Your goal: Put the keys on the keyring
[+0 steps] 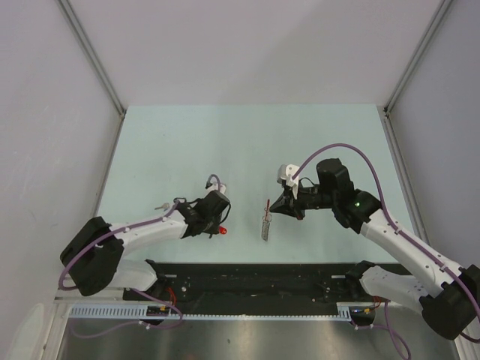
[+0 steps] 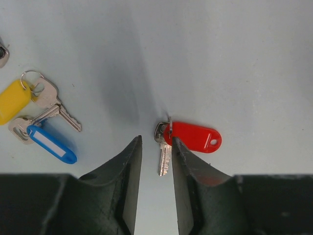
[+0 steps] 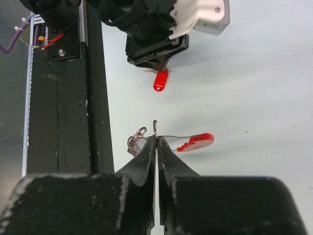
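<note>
Grip first: your right gripper [image 3: 156, 142] has its jaws pressed together on the keyring [image 3: 194, 142]. It pinches the loop edge-on. In the right wrist view the red band pokes out toward 3 o'clock of the fingertips and the grey chain-like strip toward 9 o'clock. The loop is lifted off the surface [image 2: 220, 58].

Your left gripper [image 2: 156, 144] has its jaws a little apart, not clamped on anything. They straddle the blade of the red-tagged key [image 2: 193, 138], which lies flat on the surface with its tag running off toward 3 o'clock. Further out, toward 9 o'clock in the left wrist view, the yellow-tagged key [image 2: 14, 100] and the blue-tagged key [image 2: 51, 145] lie touching each other, well apart from the gripper. One with a black part shows at the left edge.

From above, the two grippers face each other, the keyring at roughly 3 o'clock of the left one.

By my reading you are at an early stage. The loop is in hand, but no key looks threaded on it. The red key is yet to be picked up, and the others are untouched.
</note>
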